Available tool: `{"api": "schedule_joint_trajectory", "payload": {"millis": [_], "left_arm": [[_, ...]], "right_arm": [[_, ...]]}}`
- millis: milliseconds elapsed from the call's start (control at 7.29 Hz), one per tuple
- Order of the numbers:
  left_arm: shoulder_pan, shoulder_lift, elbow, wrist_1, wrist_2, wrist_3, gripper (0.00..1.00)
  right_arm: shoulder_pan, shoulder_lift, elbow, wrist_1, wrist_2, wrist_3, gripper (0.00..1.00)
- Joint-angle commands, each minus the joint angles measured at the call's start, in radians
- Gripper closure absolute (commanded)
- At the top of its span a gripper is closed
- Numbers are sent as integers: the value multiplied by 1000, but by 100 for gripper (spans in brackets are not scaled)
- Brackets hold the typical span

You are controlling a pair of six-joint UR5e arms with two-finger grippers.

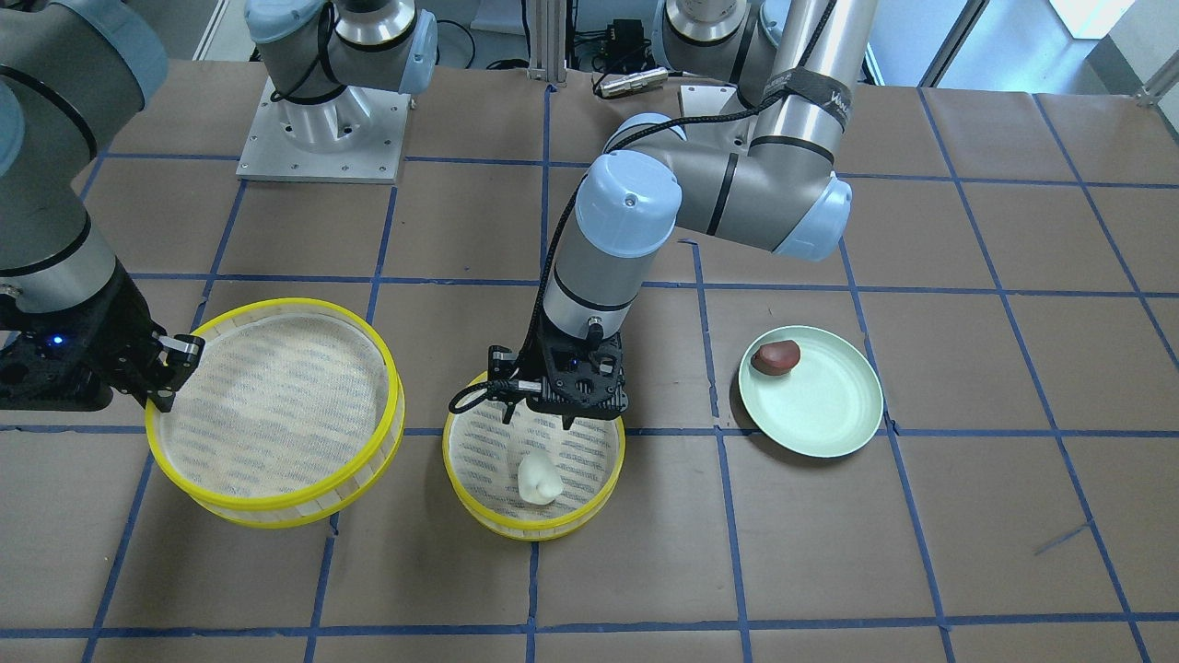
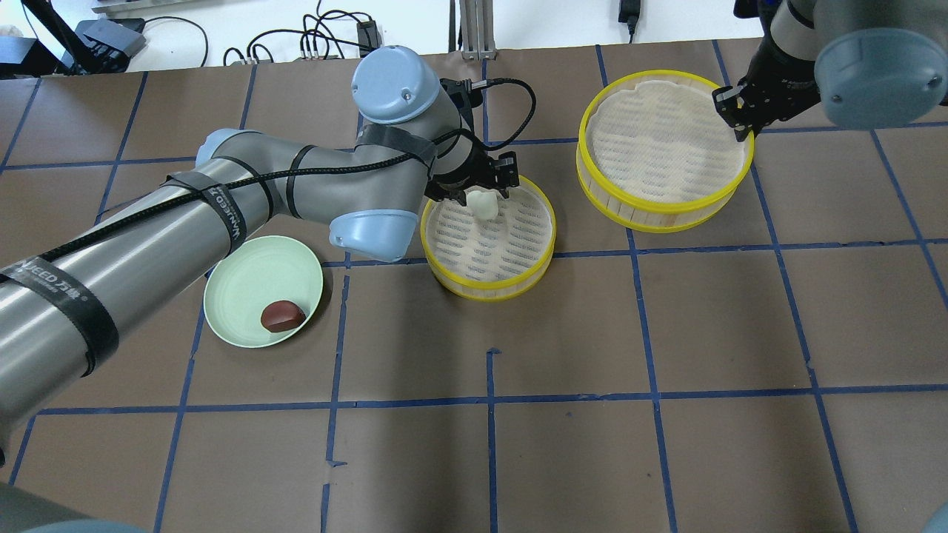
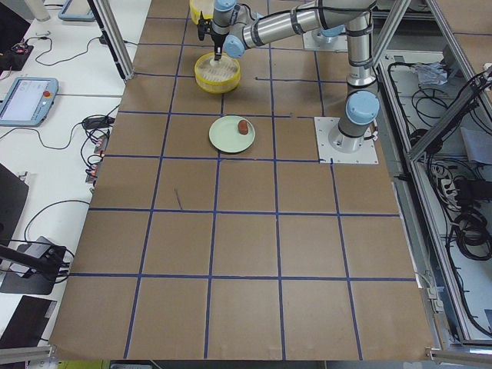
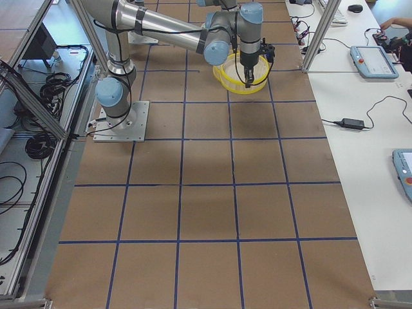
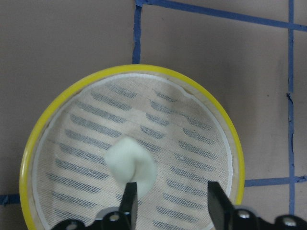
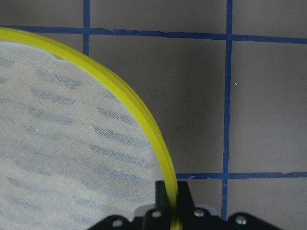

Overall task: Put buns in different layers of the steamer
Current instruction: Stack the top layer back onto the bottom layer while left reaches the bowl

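The white bun (image 1: 538, 479) (image 2: 481, 202) (image 5: 130, 160) lies in the smaller yellow-rimmed steamer tray (image 1: 534, 529) (image 2: 489, 291) (image 5: 29, 158). My left gripper (image 1: 537, 420) (image 2: 472, 192) (image 5: 171, 191) hangs open just above it, the bun by one finger and free of both. The dark reddish-brown bun (image 1: 776, 356) (image 2: 282, 315) sits on the pale green plate (image 1: 829, 414) (image 2: 244, 289). My right gripper (image 1: 170, 382) (image 2: 739, 122) (image 6: 168, 191) is shut on the yellow rim of the larger steamer tray (image 1: 276, 502) (image 2: 659, 207) (image 6: 129, 100), which holds no bun.
The small steamer tray stands on the brown table with blue tape lines, and the large one is held up in the air beside it. The plate lies on the far side of the small tray from the large one. The left arm's forearm spans above the plate in the overhead view.
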Motion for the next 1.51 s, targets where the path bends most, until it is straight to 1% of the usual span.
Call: {"api": "schedule_joint_trajectory", "payload": {"millis": [0,137,275,412,549,686,824,961,1098,1235,1373], "left_arm": [[12,6,-1,-4,94,159,19],[79,24,-21,-16,152,249,0],[172,38,-27,-112,155,355,0],[246,57,-44,-186,156,418,0],[309,91,-106,-255,164,433,0],[361,104,-172,-263,196,436,0],[395,107,-197,-271,252,436,0],[423,107,-200,-316,301,434,0],[449,107,-206,-356,302,437,0],[460,107,-234,-363,294,433,0],[457,105,-243,-361,291,433,0]], "right_arm": [[5,0,1,1,1,13,91],[20,-2,6,4,1,53,91],[59,-2,7,1,1,100,91],[94,0,6,-7,-1,151,91],[144,6,7,-6,3,262,91],[225,26,10,-9,3,350,91],[310,58,13,-22,3,442,92],[358,95,13,-24,1,470,92],[367,115,13,-29,3,476,91],[381,133,13,-35,4,529,91],[393,155,15,-51,1,544,91]]}}
